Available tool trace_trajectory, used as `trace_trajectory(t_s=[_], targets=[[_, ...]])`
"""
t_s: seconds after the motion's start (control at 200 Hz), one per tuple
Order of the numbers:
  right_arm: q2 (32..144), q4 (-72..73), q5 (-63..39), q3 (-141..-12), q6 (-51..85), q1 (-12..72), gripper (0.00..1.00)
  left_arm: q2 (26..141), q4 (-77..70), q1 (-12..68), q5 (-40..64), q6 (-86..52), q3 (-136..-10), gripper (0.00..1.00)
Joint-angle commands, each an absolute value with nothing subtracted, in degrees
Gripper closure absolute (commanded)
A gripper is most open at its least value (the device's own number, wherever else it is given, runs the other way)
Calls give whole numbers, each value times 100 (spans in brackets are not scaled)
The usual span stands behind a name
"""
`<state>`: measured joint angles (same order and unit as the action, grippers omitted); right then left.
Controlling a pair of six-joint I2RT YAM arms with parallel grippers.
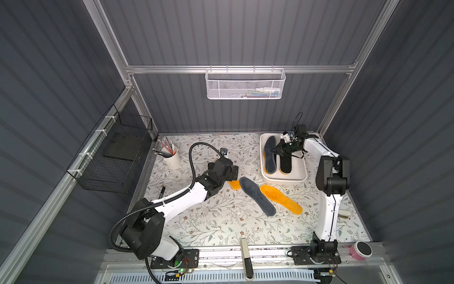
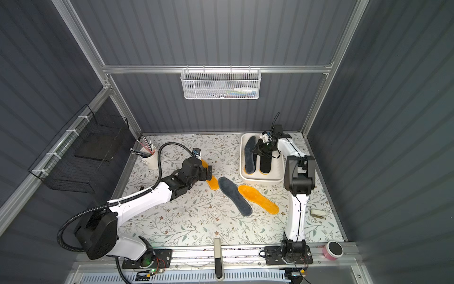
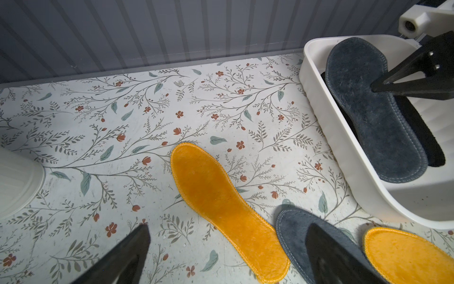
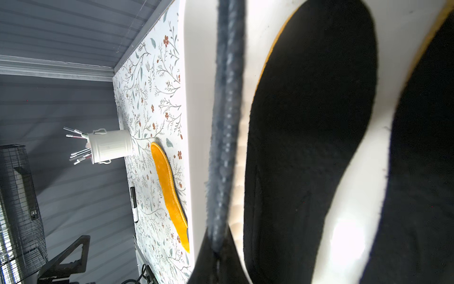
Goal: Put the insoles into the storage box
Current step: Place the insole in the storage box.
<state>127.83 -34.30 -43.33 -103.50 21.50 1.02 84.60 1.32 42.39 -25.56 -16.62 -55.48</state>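
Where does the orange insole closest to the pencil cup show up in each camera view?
In a top view: orange insole near picture centre, only one end showing past the left arm.
In a top view: more of it shows, same spot.
Left wrist: centre, between the open left gripper fingers.
Right wrist: thin strip left of centre.
Shared landmark: storage box, in all four.

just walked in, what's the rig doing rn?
Packing insoles into the white box. The right gripper is shut on the edge of a grey insole in the box, next to black insoles. The left gripper hangs open above an orange insole on the table. A second grey insole and a second orange insole lie on the table, not yet packed.
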Motion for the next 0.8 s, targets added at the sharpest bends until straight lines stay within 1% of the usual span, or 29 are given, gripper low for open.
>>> trace_trajectory(t_s=[0.0, 0.59, 0.796], targets=[[12954, -3570, -4301, -10517, 2040, 114, 100, 8518, 208, 4207, -2647, -1564, -5650, 0], [13248, -4066, -3899, -10924, 1733, 90, 100, 8594, 246, 4186, -2634, -1549, -5706, 0], [13324, -4141, -3875, -10966, 1749, 80, 97, 8596, 259, 4183, -2644, -1553, -5706, 0]])
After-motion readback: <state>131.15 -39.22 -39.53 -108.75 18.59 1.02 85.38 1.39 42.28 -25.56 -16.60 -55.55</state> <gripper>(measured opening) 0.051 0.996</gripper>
